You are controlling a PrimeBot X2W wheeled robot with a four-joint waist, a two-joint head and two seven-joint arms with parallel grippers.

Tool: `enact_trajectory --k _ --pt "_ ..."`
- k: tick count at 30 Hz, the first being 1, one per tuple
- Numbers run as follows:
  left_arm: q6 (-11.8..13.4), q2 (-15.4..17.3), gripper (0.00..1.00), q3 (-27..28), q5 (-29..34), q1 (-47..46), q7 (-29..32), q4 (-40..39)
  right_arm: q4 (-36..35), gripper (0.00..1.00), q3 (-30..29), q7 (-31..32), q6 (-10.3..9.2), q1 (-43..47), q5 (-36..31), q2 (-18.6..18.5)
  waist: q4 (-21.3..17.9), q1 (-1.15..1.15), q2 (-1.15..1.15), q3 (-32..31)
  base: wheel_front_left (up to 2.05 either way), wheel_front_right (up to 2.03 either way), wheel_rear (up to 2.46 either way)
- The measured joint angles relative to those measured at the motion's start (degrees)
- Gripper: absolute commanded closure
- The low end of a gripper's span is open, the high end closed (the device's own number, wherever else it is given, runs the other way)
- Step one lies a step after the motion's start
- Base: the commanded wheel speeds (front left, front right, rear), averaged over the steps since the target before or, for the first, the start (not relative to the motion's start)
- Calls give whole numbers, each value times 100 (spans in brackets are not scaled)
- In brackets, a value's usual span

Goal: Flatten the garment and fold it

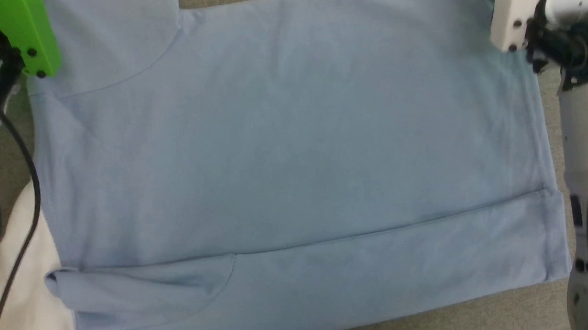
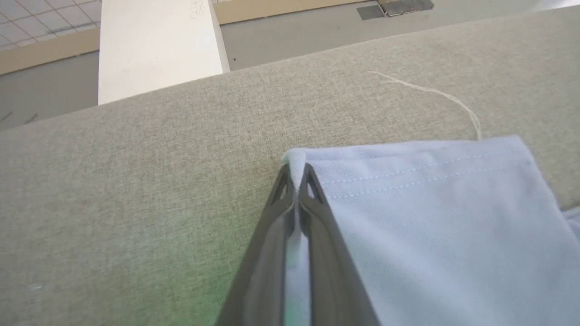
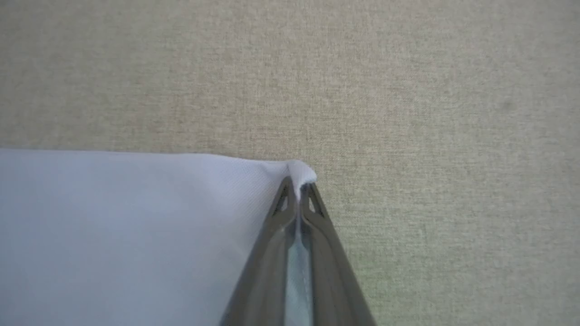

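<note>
Where the garment lay: spread flat over the desk, with a strip along its near edge folded over.
My left pincer: closed; it gripped a stitched corner of the cloth at the far left.
My right pincer: closed; it gripped the far right corner.
Loose thread: lay on the desk beside the stitched corner.

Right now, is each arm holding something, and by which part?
Both hold the garment: left fingers pinch a hemmed corner, right fingers another corner.
</note>
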Motion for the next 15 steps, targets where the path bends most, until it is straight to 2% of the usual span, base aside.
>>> enact_trajectory --k 5,8,11,15 --pt "-172 -64 100 133 4 595 -1185 -77 -431 100 264 -901 0 713 215 -227 50 0 0 -360 0 0 0" --pt "-194 -92 100 234 -64 1168 -1763 -282 -692 100 424 -1471 0 1211 379 -439 93 0 0 -651 0 0 0" --pt "-176 -121 100 359 -188 1875 -2171 -592 -917 100 548 -1916 0 1755 571 -637 145 0 0 -983 0 0 0" --pt "30 -130 100 506 -461 2981 -2464 -1136 -1124 100 541 -2277 0 2452 760 -829 223 -1 0 -1454 0 0 0"
